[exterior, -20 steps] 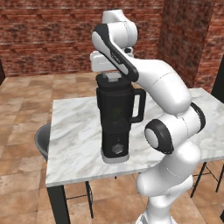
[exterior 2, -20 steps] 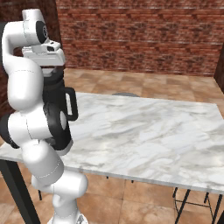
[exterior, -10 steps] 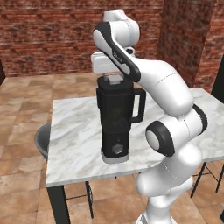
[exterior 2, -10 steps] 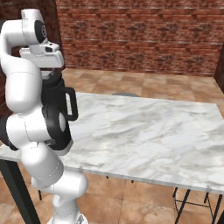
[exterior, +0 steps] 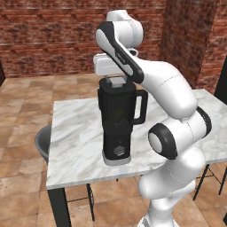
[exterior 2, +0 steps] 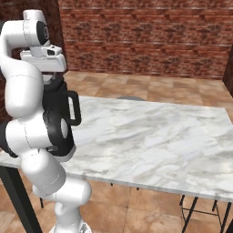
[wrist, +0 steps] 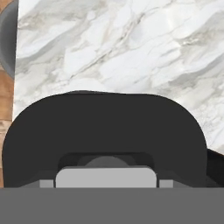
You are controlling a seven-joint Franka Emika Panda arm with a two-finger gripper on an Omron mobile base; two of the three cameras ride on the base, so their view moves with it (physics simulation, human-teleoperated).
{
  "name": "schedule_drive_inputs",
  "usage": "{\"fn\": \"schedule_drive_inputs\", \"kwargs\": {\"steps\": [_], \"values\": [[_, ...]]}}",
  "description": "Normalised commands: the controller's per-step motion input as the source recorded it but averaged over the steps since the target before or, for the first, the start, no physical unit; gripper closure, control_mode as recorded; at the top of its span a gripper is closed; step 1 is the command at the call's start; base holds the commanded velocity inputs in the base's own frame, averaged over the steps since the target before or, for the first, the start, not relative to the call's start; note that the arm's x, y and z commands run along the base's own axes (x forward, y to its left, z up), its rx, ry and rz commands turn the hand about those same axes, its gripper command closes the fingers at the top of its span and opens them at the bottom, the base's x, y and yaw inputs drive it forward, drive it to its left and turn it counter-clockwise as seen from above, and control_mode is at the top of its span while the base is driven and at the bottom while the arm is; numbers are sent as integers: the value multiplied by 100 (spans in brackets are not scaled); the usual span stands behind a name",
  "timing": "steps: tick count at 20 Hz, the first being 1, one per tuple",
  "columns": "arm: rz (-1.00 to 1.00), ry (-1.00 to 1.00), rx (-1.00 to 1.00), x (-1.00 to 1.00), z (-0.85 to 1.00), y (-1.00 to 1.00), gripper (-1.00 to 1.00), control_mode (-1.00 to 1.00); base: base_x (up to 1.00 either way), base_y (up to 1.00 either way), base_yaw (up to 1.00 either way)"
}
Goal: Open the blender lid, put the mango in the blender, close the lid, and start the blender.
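Observation:
The black blender [exterior: 117, 122] stands on the marble table [exterior: 75, 133], its loop handle to the right and its button at the front of the base. In the right base view the blender [exterior 2: 63, 107] is half hidden behind my arm. My gripper [exterior: 116, 79] hangs straight down over the jar, shut on the grey cap of the blender lid [exterior: 116, 88]. The lid rests at the jar's rim. In the hand view the blender lid [wrist: 105, 127] is very close, with its grey cap at the bottom. The mango is hidden.
A dark round stool [exterior: 42, 142] stands off the table's left edge and also appears as the stool [wrist: 6, 39] in the hand view. Another stool [exterior 2: 129, 98] sits beyond the table's far side. A brick wall [exterior: 48, 35] runs behind. Open marble [exterior 2: 154, 136] stretches to the right.
My hand has come down a little with the lid, onto the top of the jar. The blender and the base have not moved.

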Motion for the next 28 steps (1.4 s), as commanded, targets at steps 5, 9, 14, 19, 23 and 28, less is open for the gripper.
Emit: {"fn": "schedule_drive_inputs", "kwargs": {"steps": [5, 9, 14, 19, 23, 28], "values": [[0, 1, 0, -2, -19, -19, 100, -100, 0, 0, 0], [0, 2, 0, -18, -17, -39, 100, -100, 0, 0, 0], [-2, 4, 0, -28, -2, -38, 100, -100, 0, 0, 0], [-2, 8, 0, -13, -3, -15, 100, -100, 0, 0, 0], [0, 18, -4, 0, -44, 0, 100, -100, 0, 0, 0], [0, 12, -2, 0, -69, 0, 100, -100, 0, 0, 0]]}}
